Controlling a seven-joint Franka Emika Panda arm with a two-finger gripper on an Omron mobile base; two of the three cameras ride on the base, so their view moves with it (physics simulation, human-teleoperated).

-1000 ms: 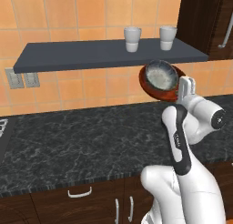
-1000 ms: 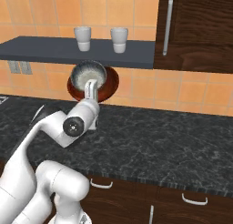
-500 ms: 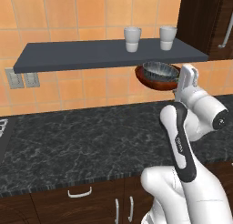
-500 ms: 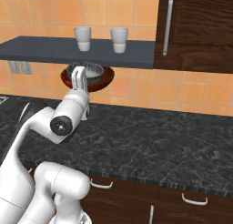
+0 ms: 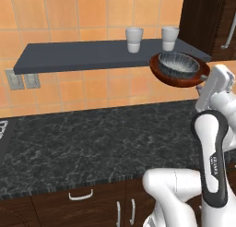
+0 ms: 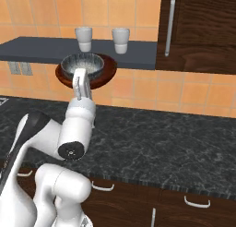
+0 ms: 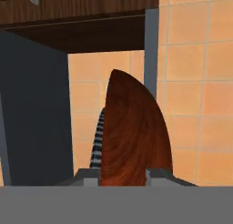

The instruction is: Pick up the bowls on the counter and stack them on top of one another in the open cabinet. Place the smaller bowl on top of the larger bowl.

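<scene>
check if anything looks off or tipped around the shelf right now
Nothing is spilled or damaged. The gripper holds the brown bowl by its rim in mid-air at the shelf's front edge, with the grey bowl already nested inside. Both white cups stand upright.

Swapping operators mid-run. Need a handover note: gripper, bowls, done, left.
Gripper: shut on the larger bowl, gripping its rim.
Bowls: the smaller bowl already sits inside the larger bowl; the stack is held in the air at the front edge of the open cabinet, roughly level with it, not resting on it. Two white cups stand at the back of the shelf.
Done: both bowls off the counter, nested.
Left: move the stack over the shelf, set it down short of the cups, release.
</scene>
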